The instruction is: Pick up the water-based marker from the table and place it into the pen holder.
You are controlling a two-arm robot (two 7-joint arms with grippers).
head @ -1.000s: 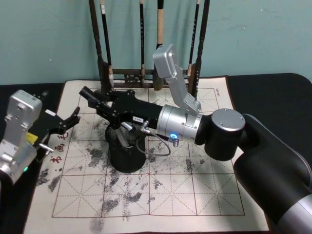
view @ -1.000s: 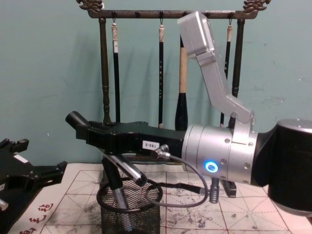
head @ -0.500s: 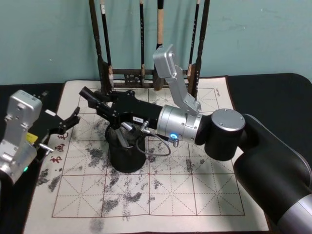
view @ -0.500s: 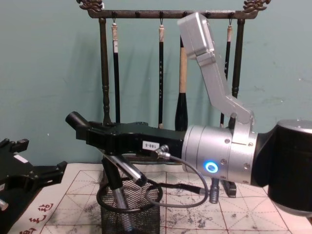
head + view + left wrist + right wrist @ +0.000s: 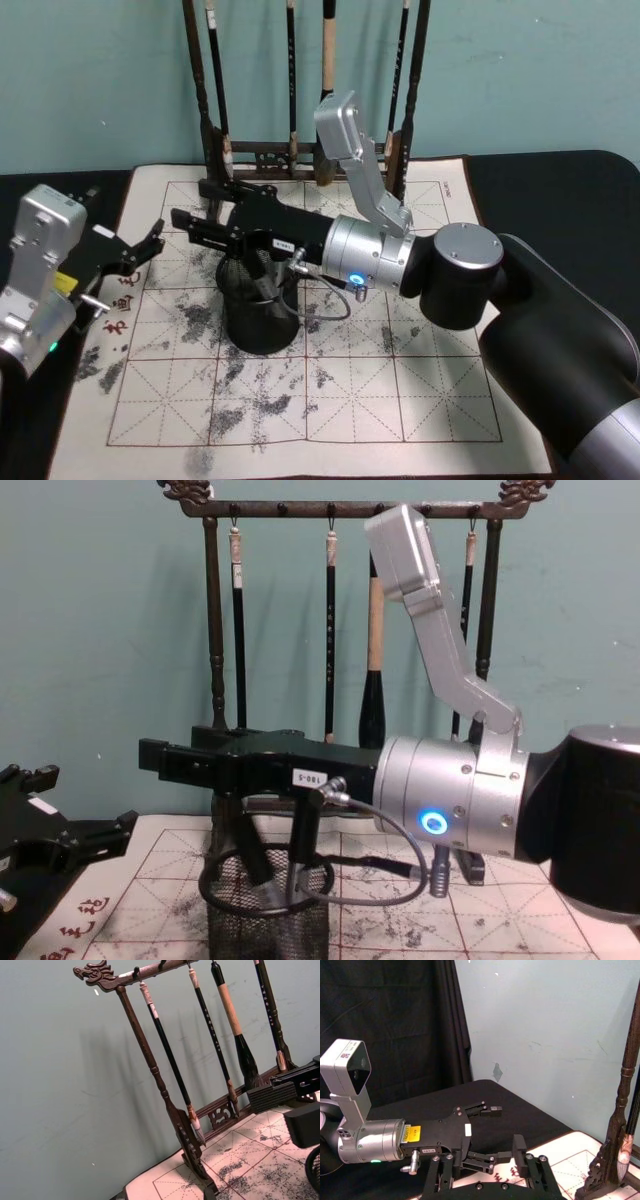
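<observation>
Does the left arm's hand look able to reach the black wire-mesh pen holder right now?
Probably not cleanly: the left hand sits open near the mat's left edge, but the right hand and its forearm hang directly over the black wire-mesh pen holder, blocking its opening.

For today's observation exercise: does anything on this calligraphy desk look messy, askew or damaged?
The white mat is blotched with dark ink stains across its red grid, heaviest around the pen holder. The brush rack stands upright with its brushes hanging straight; nothing looks toppled or broken.
</observation>
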